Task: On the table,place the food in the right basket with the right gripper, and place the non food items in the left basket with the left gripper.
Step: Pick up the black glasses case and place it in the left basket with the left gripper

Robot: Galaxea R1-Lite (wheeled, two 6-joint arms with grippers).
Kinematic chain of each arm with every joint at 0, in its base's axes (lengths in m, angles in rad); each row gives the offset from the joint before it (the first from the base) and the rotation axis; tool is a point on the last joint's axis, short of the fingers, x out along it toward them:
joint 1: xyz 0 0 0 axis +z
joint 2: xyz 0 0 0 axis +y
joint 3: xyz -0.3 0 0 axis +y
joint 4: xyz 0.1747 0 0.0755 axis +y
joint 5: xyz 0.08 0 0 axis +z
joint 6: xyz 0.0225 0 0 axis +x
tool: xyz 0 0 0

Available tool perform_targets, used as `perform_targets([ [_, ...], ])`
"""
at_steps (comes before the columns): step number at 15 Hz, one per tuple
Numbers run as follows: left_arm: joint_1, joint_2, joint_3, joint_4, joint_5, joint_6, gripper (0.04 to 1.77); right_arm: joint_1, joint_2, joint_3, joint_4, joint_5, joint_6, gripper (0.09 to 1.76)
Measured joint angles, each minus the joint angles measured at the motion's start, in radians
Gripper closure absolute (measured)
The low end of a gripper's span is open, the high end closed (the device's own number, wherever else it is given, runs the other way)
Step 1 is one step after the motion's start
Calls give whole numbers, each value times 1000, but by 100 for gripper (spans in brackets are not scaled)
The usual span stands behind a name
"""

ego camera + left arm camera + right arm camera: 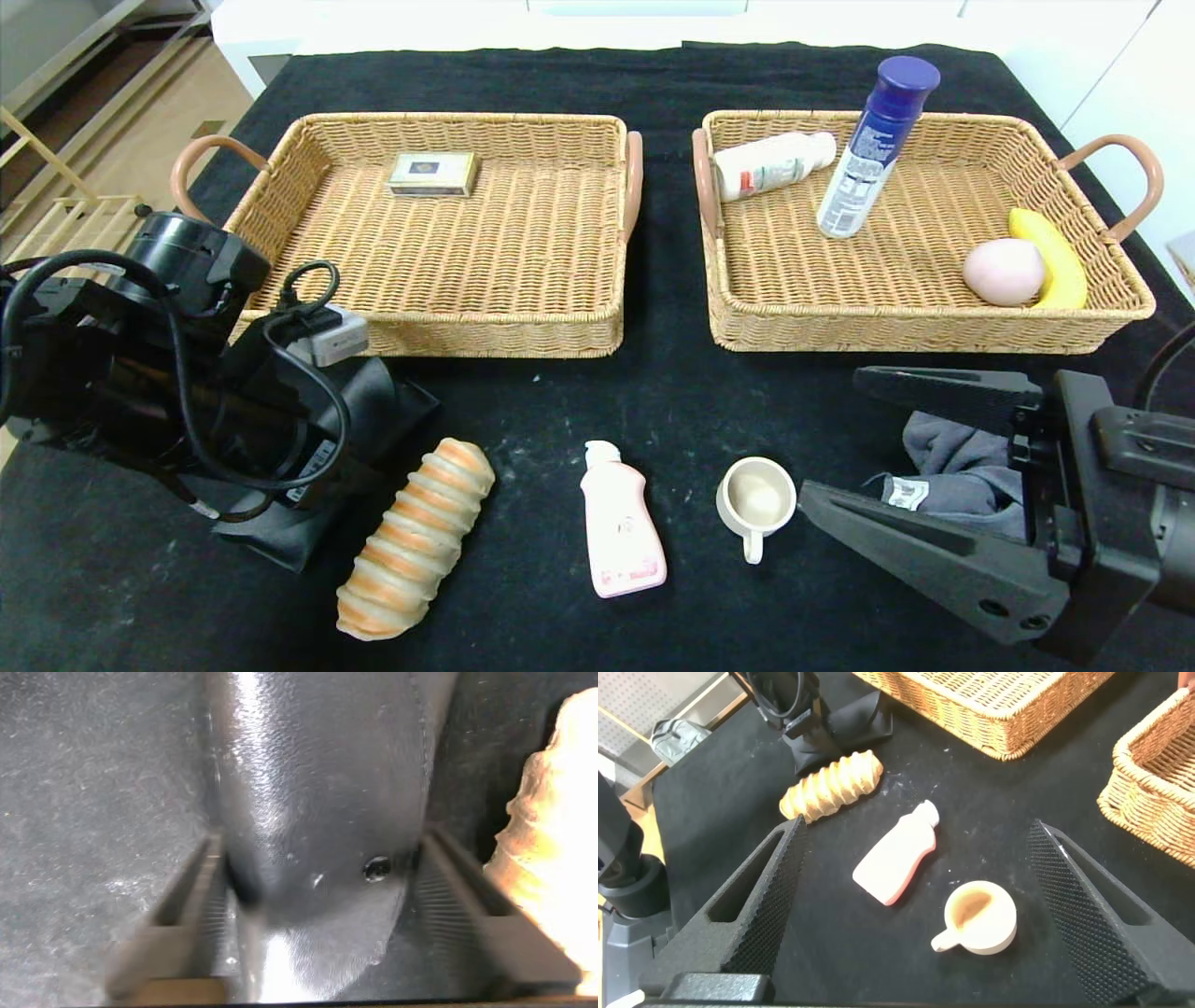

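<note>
From my station this reads as a robot lab or test room, not a home. I'm looking at a staged table point(653, 392) draped in black cloth, two matching wicker baskets point(439, 327) set side by side, and an odd mix of props (a bottle, a mug, a fake bread loaf). Pale wood-look flooring point(121, 140), white furniture point(392, 23) and light shelving frames point(37, 140) edge the scene.

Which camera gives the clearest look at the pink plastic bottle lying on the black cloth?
The head view: the pink plastic bottle lies whole and unobstructed, cap toward the baskets. The right wrist view also shows it whole, between the open right gripper fingers. The left wrist view misses it.
</note>
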Motion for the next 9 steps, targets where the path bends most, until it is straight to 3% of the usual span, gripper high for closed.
perform_targets([
  [4,-4,3,-2,-1,6,0,99,0,2,2,1,0,0,14],
  [9,-6,6,0,-3,4,0,101,0,9,4,1,0,0,14],
])
